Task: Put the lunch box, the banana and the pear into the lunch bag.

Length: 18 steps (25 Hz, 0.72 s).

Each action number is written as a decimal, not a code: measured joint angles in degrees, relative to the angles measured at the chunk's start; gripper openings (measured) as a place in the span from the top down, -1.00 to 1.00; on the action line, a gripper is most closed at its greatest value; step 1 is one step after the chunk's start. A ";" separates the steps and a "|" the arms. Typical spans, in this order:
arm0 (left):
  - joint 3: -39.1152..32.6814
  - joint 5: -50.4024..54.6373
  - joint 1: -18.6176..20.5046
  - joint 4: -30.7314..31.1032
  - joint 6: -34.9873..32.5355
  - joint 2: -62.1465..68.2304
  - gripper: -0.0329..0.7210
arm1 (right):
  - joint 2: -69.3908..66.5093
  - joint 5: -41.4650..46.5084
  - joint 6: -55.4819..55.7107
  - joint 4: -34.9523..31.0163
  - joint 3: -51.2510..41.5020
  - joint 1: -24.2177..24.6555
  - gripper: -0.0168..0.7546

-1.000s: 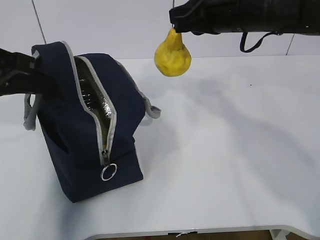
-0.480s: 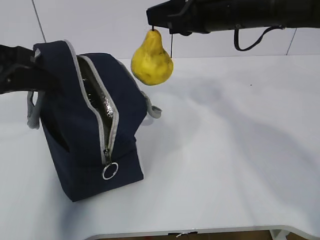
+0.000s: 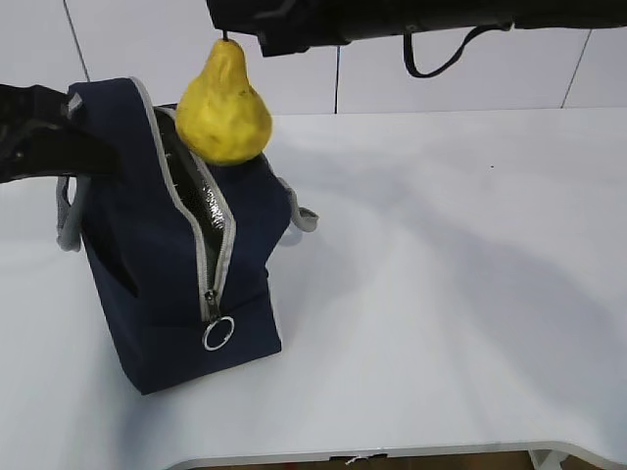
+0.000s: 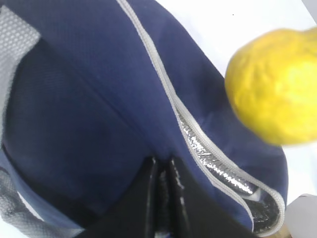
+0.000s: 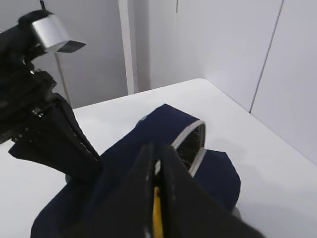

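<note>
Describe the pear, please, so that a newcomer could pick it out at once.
Start at the navy lunch bag standing on the left of the white table. Just above its open zipper, the pear hangs by its stem from the right gripper: the only yellow thing in sight.

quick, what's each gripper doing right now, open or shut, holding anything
Left gripper: shut, pinching the lunch bag fabric at its open flap.
Right gripper: shut on the pear at its stem, hanging it above the bag's opening.

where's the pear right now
In the exterior view the pear hangs by its stem from the right gripper, upper left, above the lunch bag's open zipper.
</note>
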<state>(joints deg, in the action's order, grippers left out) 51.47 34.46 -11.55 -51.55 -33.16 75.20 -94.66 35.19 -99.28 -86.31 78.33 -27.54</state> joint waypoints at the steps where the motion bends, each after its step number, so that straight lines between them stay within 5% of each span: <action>1: 0.00 0.00 0.00 0.00 0.00 0.00 0.92 | 0.00 -0.03 -0.03 0.04 0.27 -0.15 0.91; 18: 0.00 2.67 0.00 -0.05 0.00 0.00 0.92 | -1.88 -3.47 0.71 0.56 0.53 -5.22 0.91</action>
<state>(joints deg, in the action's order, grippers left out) 51.47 37.13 -11.55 -51.60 -33.16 75.20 -96.55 31.72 -98.57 -85.76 78.86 -32.76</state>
